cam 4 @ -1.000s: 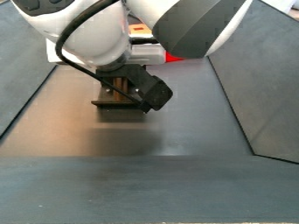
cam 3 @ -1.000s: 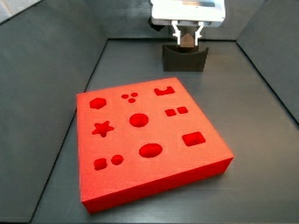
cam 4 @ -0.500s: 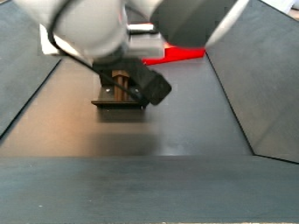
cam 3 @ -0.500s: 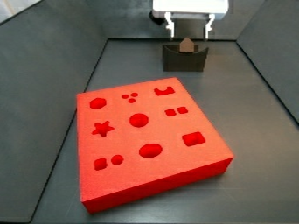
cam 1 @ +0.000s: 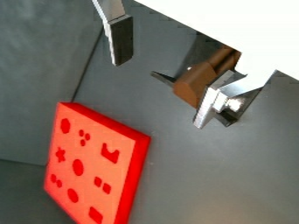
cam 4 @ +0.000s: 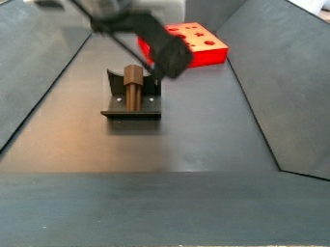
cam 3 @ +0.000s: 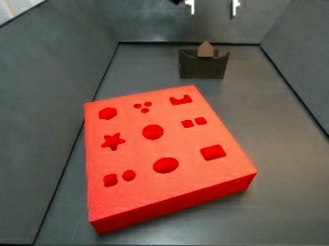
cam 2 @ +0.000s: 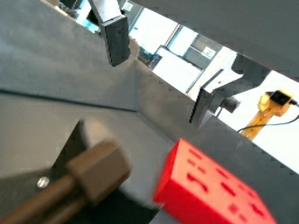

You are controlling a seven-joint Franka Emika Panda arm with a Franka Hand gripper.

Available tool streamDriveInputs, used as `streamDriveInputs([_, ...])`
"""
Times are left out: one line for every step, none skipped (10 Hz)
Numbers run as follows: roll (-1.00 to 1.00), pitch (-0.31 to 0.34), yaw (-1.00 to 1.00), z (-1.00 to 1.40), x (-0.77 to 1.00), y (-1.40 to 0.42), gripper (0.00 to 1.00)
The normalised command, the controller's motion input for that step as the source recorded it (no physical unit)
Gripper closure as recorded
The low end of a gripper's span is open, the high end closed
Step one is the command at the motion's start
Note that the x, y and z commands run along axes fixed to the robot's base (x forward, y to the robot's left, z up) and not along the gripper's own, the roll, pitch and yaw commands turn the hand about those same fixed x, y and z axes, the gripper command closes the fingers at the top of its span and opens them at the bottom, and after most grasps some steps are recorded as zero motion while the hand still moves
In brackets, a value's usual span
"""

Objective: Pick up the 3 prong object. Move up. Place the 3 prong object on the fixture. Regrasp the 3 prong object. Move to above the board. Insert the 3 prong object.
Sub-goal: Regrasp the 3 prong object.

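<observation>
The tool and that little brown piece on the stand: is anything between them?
Nothing: in a side view the open tool hangs above the 3 prong object resting on the fixture, only air between.

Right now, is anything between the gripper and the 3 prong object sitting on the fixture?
Nothing visible. The gripper hangs open above the 3 prong object, which stands in the fixture notch, with only open air between them.

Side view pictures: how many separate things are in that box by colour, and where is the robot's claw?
Red: 1, the board
Brown: 1, the 3 prong object, resting in the fixture
Dark grey: 1, the fixture
Total: 3
The gripper hangs open above the fixture, holding nothing.
</observation>
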Motion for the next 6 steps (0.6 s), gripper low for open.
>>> streamDriveInputs([0.02,0.03,0.02,0.2,-0.03,0.01,0.0])
streamDriveInputs([1.0,0.058,0.02,0.54,-0.12,-0.7,0.0])
streamDriveInputs([1.0,0.057,0.02,0.5,-0.1,-0.67,0.0])
streamDriveInputs([1.0,0.048,0.02,0.39,-0.11,-0.55,0.0])
streamDriveInputs([1.0,0.039,0.02,0.15,-0.1,-0.35,0.0])
streamDriveInputs([1.0,0.037,0.02,0.07,-0.06,-0.18,0.0])
